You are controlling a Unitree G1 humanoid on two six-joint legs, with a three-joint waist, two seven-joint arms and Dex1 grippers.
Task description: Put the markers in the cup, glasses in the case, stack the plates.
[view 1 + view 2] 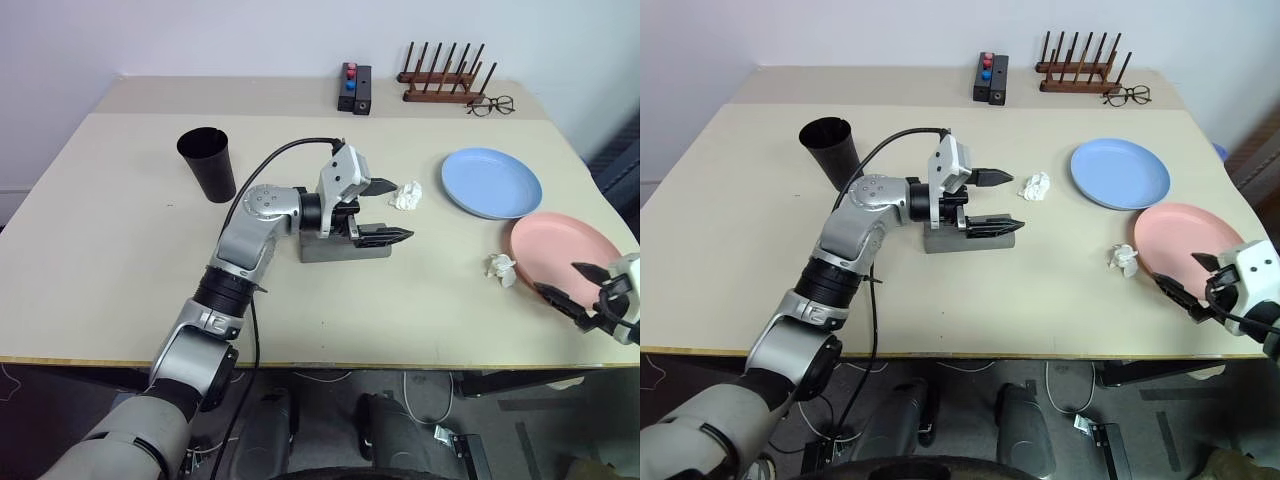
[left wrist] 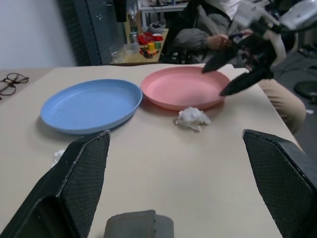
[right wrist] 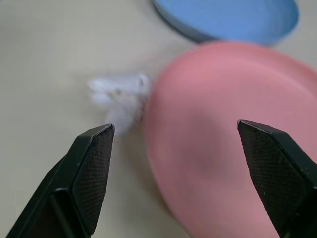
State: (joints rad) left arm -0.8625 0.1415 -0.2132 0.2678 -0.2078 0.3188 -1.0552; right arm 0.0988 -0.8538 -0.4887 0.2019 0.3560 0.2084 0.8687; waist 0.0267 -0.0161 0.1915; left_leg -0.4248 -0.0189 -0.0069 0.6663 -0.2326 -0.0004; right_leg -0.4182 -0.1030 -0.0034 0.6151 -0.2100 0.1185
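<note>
Your grey case lies closed near the middle of the desk, partly hidden under the left arm. Just above it hangs your left claw, pointing toward the plates, its two black fingers spread wide with nothing between them. The black cup stands upright toward the far left of the desk, well apart from the case; you cannot tell from here what is in it.

The light blue plate sits on the right half of the desk, and the salmon pink plate lies just nearer to you beside it, their rims close together but not stacked. Your right claw hovers at the near rim of the pink plate, fingers spread, gripping nothing; the right wrist view has one finger over the bare desk and the other over the plate.

One crumpled white paper lies between the case and the blue plate; a second wad sits just beside the pink plate's left rim.

At the far edge you have a black block with red and blue tops, a wooden peg rack and thin-framed eyeglasses just beside it.
</note>
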